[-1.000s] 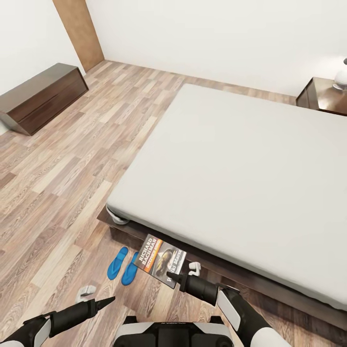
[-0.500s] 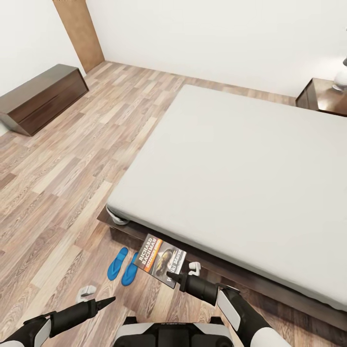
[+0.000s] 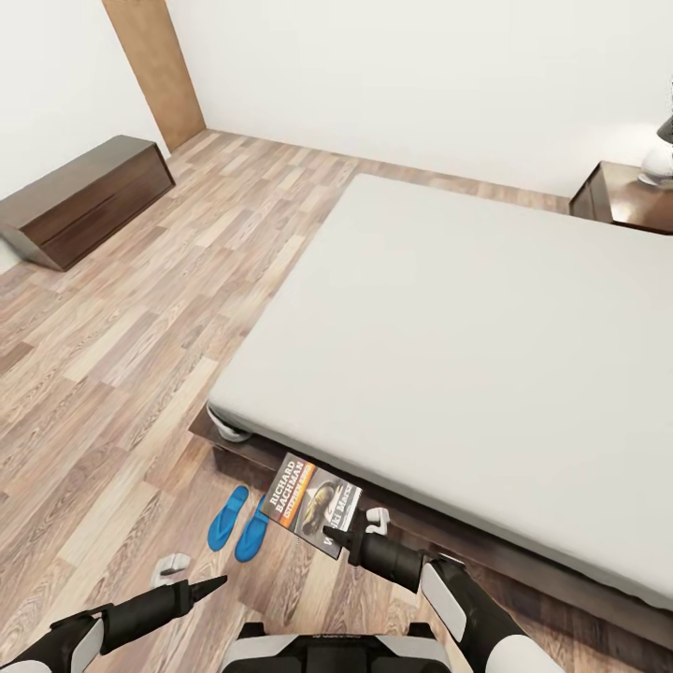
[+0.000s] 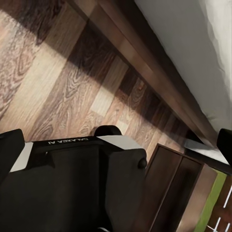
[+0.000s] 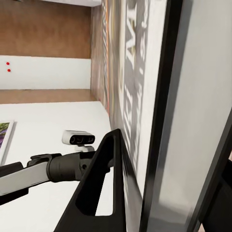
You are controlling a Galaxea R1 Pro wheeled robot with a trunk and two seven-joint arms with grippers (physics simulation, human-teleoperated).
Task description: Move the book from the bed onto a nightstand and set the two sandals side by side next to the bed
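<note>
Holding the book [image 3: 311, 505] by one corner, the right hand [image 3: 344, 540] sits low in the head frame's lower middle, over the floor beside the bed [image 3: 449, 318]; so thin a grip could let it slip. Both sandals [image 3: 239, 520] lie side by side at lower left. The nightstand [image 3: 617, 194] is cut off at upper right. The left hand [image 3: 213, 583] is open.

The right wrist frame shows the cover [image 5: 135, 72] edge-on and blurred, a finger [image 5: 104, 179] closed against it.

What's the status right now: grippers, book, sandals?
Right gripper shut on the book, held over the floor by the bed. Left gripper open, empty. Two sandals side by side beside the bed. Nightstand at far corner.
</note>
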